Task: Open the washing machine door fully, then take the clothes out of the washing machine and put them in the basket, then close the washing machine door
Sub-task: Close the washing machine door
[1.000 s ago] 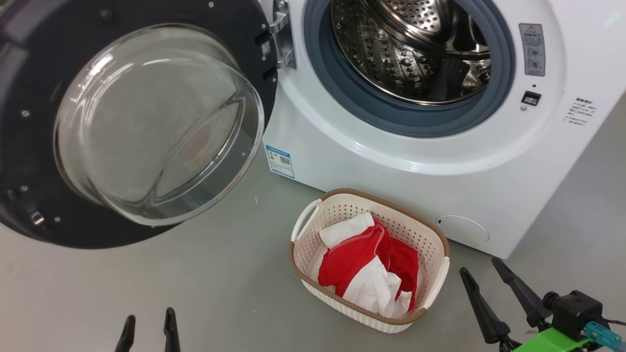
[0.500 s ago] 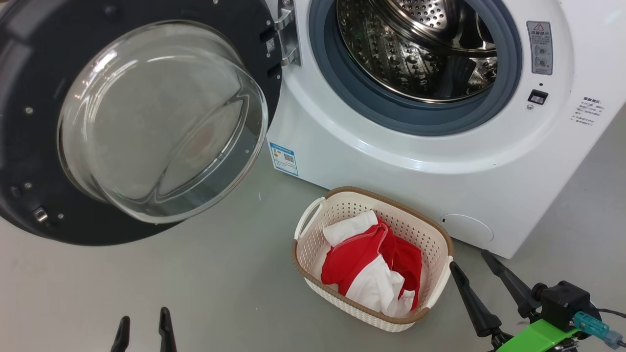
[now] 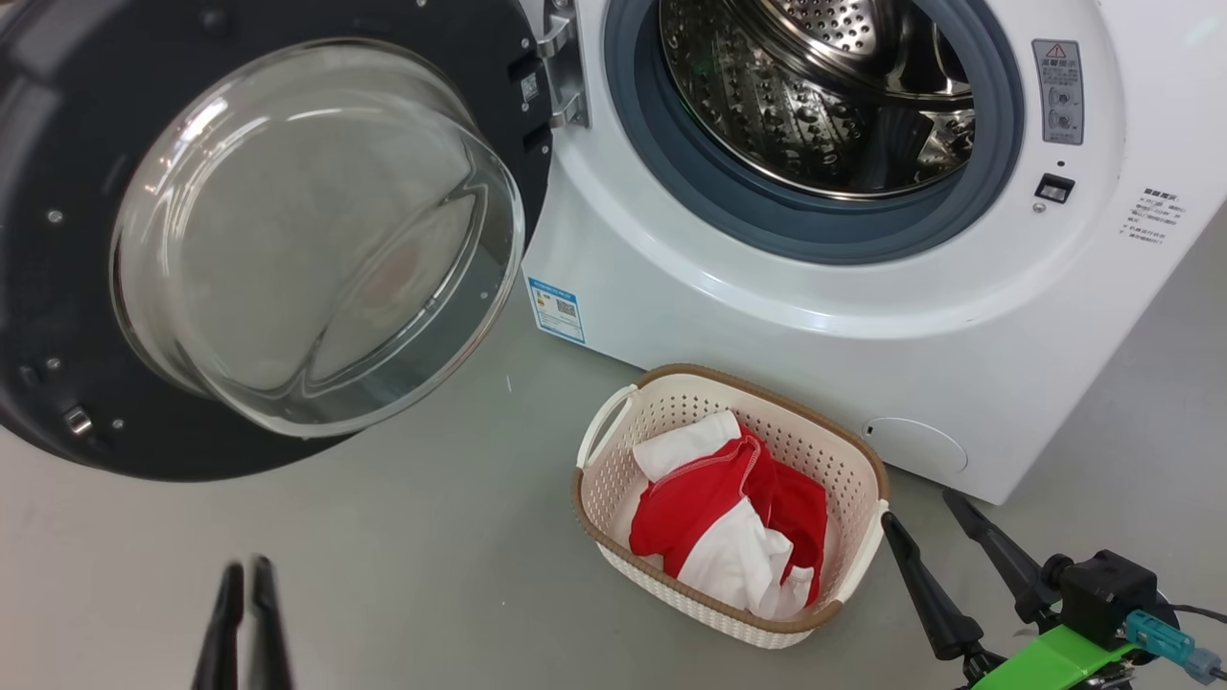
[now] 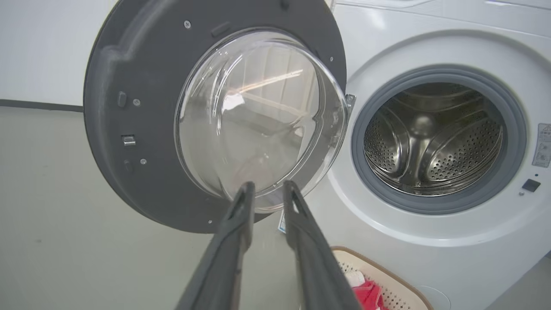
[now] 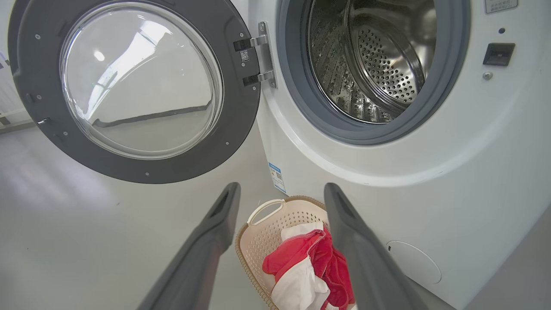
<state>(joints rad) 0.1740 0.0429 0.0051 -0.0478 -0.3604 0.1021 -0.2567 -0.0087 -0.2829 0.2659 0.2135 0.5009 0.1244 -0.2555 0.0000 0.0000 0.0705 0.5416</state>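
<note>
The washing machine door (image 3: 57, 144) hangs wide open to the left, its glass bowl (image 3: 307, 240) bulging toward me. The white washing machine (image 3: 863, 335) shows a bare steel drum (image 3: 815, 86) inside the grey ring. On the floor in front, the cream basket (image 3: 868, 460) holds the red and white clothes (image 3: 709, 517). My left gripper (image 3: 245, 567) is low at the left, below the door; its fingers (image 4: 247, 202) are drawn close together and hold nothing. My right gripper (image 3: 918, 508) stands open just right of the basket; the right wrist view has the clothes (image 5: 301, 267) between its fingers.
Grey floor stretches to the left and front of the basket. A blue label (image 3: 556, 309) sits on the machine's lower left corner, and a round service cover (image 3: 915, 446) is low on its front. A white wall (image 4: 43, 47) stands behind the door.
My left gripper's fingers have drawn together and risen a little in the head view. The right gripper edged toward the basket a second ago and has since held still.
</note>
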